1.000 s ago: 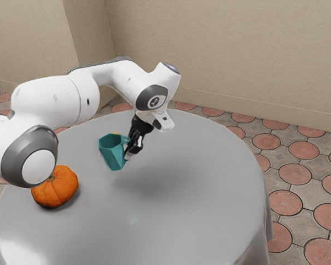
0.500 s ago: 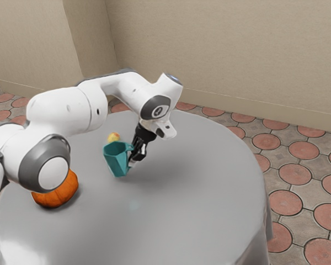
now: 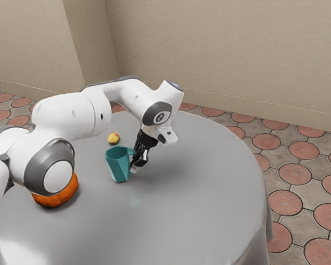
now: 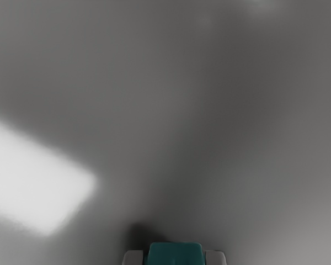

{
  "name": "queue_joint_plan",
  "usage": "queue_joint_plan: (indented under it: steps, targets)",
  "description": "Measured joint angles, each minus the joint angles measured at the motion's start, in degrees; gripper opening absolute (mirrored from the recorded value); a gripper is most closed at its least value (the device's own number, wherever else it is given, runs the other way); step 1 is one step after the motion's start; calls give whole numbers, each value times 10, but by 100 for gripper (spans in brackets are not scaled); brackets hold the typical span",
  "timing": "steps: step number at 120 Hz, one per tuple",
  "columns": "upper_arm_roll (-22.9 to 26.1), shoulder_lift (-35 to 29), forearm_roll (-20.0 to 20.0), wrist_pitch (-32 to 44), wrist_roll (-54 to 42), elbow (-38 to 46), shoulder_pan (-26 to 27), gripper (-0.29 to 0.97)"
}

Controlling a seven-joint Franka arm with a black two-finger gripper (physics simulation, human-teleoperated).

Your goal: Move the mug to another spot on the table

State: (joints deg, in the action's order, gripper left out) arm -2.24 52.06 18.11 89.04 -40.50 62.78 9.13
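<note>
Well, from where I stand the far left of the exterior view has an orange pumpkin sitting near the edge of the round grey table, half hidden behind the big elbow joint of the white arm. The arm sweeps up from there and bends down over the middle of the tabletop. Just right of the pumpkin and further back lies a small yellow fruit, alone and well clear of everything else. In front of it is the teal mug, faceted, mouth upward, leaning slightly, low over the left-centre of the table; I cannot tell whether its base touches the surface. The black gripper comes down on the mug's right-hand handle, its fingers closed narrowly with that handle pinched between them. Further right the tabletop runs bare to its rim, with terracotta floor tiles beyond. In the wrist view a teal piece of the mug sits between two pale pads, with grey tabletop past it.
</note>
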Motion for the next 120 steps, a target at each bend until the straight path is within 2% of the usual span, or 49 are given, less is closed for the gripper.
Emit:
queue_joint_plan:
  steps: [13, 51, 70, 89, 105, 120]
  targets:
    - [0, 0, -4, -1, 0, 0, 0, -2]
    - [-3, -1, -29, -7, 3, 6, -1, 25]
    - [-3, -2, -37, -9, 6, 7, -1, 46]
    - [-2, -12, -48, -9, 9, 4, 0, 58]
    - [-1, -53, -75, -8, 10, 7, 3, 62]
    - [-3, -155, -139, -7, 11, 74, 1, 65]
